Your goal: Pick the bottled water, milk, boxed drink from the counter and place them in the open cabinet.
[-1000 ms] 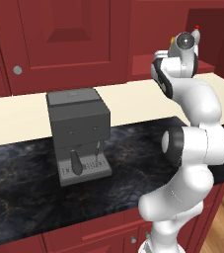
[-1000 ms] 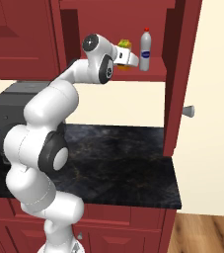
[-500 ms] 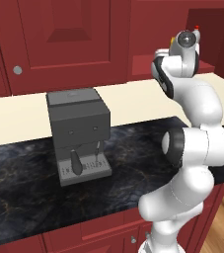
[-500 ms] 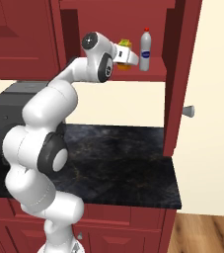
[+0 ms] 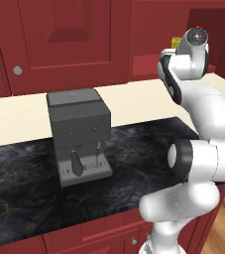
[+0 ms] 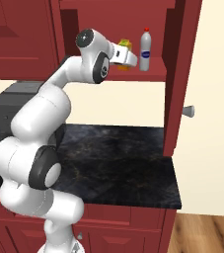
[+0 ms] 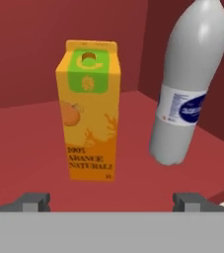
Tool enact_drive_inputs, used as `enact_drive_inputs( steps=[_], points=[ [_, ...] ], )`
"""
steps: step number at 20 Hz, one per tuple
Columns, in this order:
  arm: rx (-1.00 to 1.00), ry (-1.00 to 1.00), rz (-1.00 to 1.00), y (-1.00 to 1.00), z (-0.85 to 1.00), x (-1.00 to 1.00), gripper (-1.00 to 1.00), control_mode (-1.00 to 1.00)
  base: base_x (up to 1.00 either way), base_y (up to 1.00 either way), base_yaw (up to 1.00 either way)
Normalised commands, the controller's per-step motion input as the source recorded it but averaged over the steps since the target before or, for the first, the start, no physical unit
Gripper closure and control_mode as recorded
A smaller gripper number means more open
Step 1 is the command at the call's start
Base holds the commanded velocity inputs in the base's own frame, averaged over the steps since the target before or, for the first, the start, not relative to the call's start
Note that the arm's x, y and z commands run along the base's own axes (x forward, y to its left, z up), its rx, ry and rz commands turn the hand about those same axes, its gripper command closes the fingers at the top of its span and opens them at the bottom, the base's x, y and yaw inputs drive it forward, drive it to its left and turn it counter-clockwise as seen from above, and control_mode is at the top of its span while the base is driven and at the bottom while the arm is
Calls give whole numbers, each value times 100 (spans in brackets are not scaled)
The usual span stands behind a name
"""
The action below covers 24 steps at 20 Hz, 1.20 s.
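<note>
— Where did the small orange-yellow drink box with the green top (image 7: 90, 111) end up?

— Upright on the shelf of the open dark red wooden wall cabinet (image 6: 155, 74), just in front of the pincer (image 7: 111, 200).

— Is the pincer holding it?

— No, its two dark tips stand wide apart with nothing between them; the box is clear of both.

— And the slim whitish plastic bottle with the red cap and blue label (image 6: 145, 49)?

— Standing on the same shelf, just beside the box, nearer the cabinet's side wall.

— What is on the glossy black marbled worktop (image 5: 143, 149)?

— A dark grey coffee machine (image 5: 79, 135).
</note>
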Motion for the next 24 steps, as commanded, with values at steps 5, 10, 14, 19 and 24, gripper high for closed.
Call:
enact_drive_inputs(
  steps=[5,10,14,19,24],
  points=[
    [0,0,0,1,13,-63,-100,-100,0,0,0],
    [0,0,0,12,11,-55,-100,-100,0,0,0],
    [0,0,0,21,10,-52,-100,-100,0,0,0],
    [0,0,0,21,5,-55,-100,-100,0,0,0],
    [0,-1,0,17,0,-63,-100,-100,0,0,0]
  ],
)
